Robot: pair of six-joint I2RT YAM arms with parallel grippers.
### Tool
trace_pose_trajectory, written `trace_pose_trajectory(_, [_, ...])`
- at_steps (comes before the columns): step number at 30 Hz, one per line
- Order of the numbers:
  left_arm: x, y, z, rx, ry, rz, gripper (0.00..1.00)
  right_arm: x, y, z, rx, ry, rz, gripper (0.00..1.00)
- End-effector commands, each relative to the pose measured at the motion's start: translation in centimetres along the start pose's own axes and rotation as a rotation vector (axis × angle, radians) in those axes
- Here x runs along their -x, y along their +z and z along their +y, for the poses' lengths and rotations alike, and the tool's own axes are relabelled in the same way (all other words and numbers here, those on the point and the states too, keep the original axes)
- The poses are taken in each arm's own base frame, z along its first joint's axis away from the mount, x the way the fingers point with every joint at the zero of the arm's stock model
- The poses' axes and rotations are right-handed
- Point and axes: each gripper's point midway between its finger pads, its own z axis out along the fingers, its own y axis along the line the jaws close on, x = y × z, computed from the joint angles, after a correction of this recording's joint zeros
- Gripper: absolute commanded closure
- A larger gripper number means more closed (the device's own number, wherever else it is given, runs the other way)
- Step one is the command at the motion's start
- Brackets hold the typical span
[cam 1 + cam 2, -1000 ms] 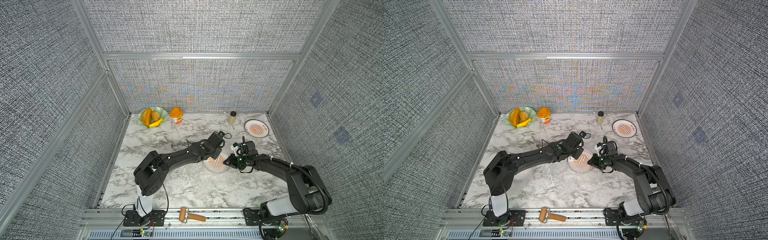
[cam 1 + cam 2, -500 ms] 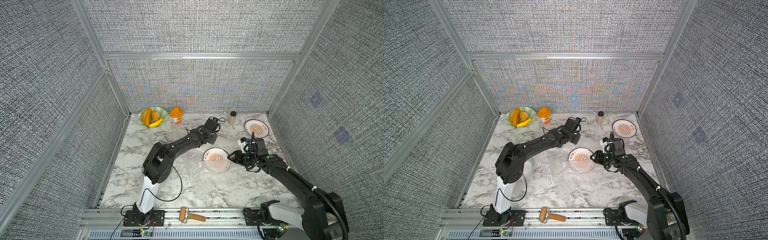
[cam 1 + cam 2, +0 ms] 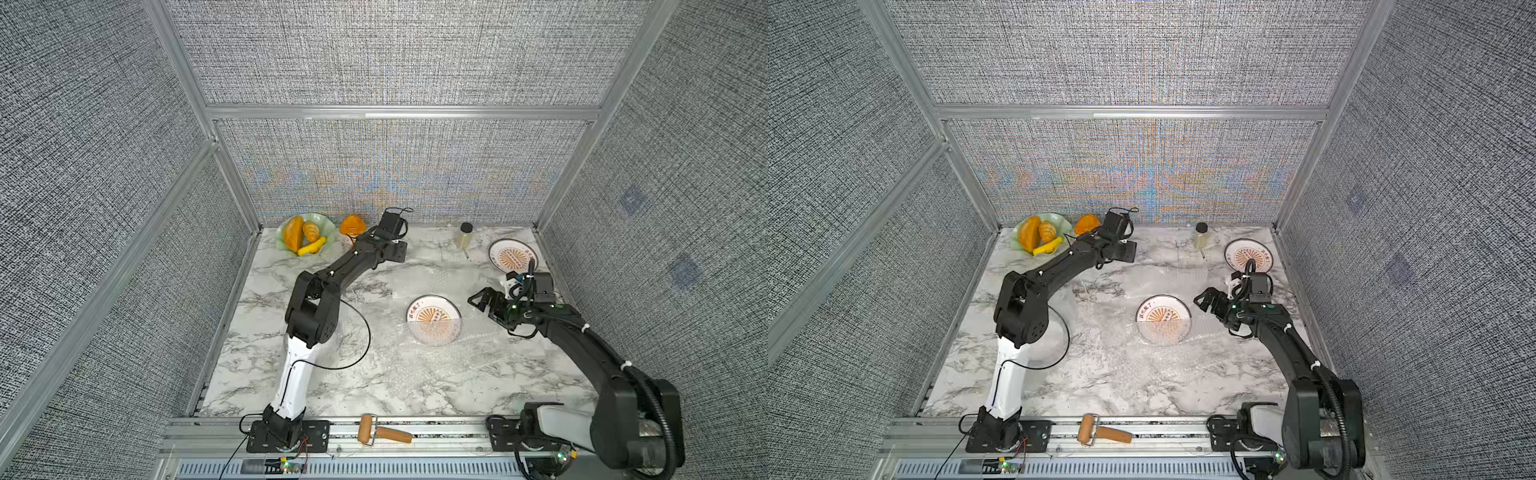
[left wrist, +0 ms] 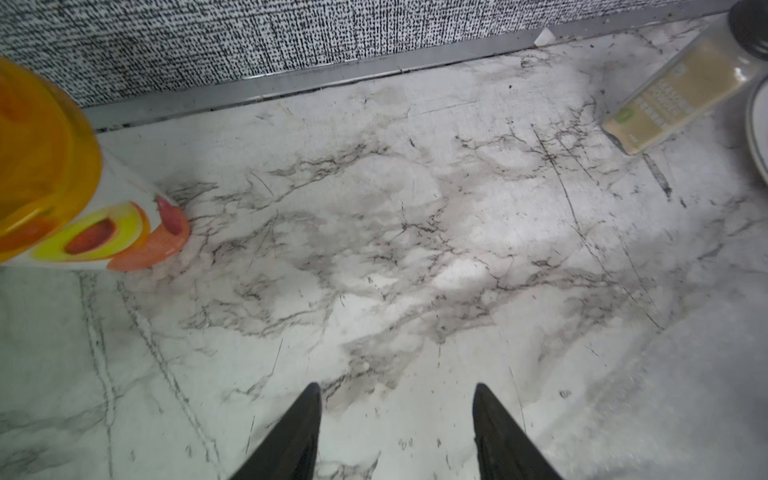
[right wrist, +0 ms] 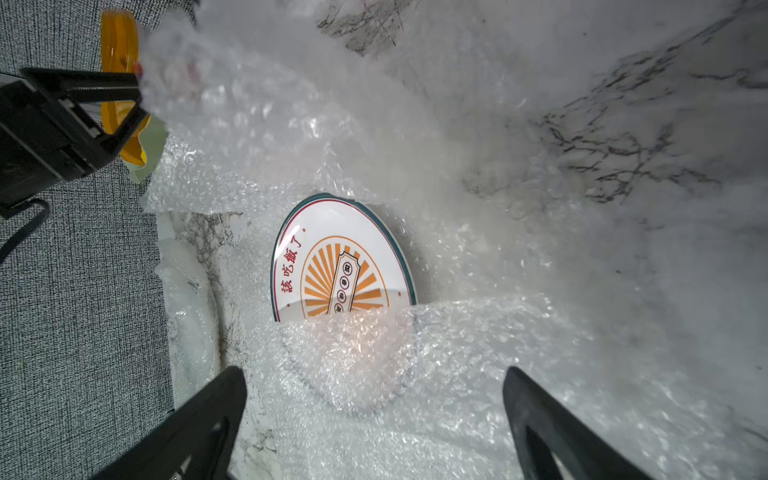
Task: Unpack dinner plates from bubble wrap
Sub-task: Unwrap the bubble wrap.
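Wrap removal is the step in hand: one dinner plate [image 3: 432, 309] lies flat near the middle of the surface [image 3: 316, 382], its far half bare and its near half under a flap of bubble wrap [image 5: 353, 353] that spreads toward the near and right edges. The right gripper [image 5: 374, 374] hovers just beside the plate's right side, jaws spread wide and holding nothing. The left gripper [image 4: 397, 390] is well apart, near the far edge beside an orange-lidded cup [image 4: 45, 158], jaws partly apart and likewise empty. A good move, I judge, is to pinch only the free edge of the flap, low and clear of the rim, then peel it toward the near edge so the plate does not slide with the sheet. The thin film may slip or drag the plate, so a slow pull suits. A second dinner plate [image 3: 512, 256] sits bare in the far right corner
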Motion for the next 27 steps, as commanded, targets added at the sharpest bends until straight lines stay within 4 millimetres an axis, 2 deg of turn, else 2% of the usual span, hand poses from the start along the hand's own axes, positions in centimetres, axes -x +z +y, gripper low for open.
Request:
trace_pose_trajectory(1, [0.4,-4.2,-3.8,-0.229,-0.025,-0.029,0.37,0.8,-0.3,1.5,0.040,-0.040,-0.012,0.01])
trace_pose_trajectory(4, [-1.2,-8.8,-5.2,-0.354,-0.071,-0.067,0.34,0.9,-0.3,2.9,0.021,-0.101,-0.008,0.01])
trace_pose_trajectory(7, [-3.7,-12.9,-5.9,-0.456,-0.067,-0.138,0.28,0.4,0.8,4.6,0.036,-0.152,0.024,0.01])
trace_pose_trajectory(10, [-6.8,-15.4,-6.6,-0.507,0.010,-0.186,0.25,0.5,2.4,5.2,0.076,-0.140,0.060,0.03])
trace_pose_trajectory(14, [-11.6,-14.6,-7.0,-0.532,0.035,-0.077,0.23,1.8,4.3,5.5,0.085,-0.122,0.070,0.04])
trace_pose_trajectory(16, [-13.8,-13.5,-7.8,-0.588,0.001,0.030,0.22,3.0,4.9,6.2,0.097,-0.122,0.064,0.04])
trace_pose_trajectory(20, [-17.6,-10.8,-8.5,-0.629,-0.038,0.194,0.19,3.9,6.1,6.4,0.100,-0.113,0.074,0.04])
trace_pose_trajectory(22, [-18.8,-10.2,-9.3,-0.686,-0.037,0.217,0.01,4.0,6.7,6.2,0.097,-0.110,0.086,0.04])
trace_pose_trajectory(27, [-20.4,-8.7,-10.5,-0.725,-0.039,0.282,0.01,3.9,7.5,6.0,0.102,-0.107,0.108,0.01])
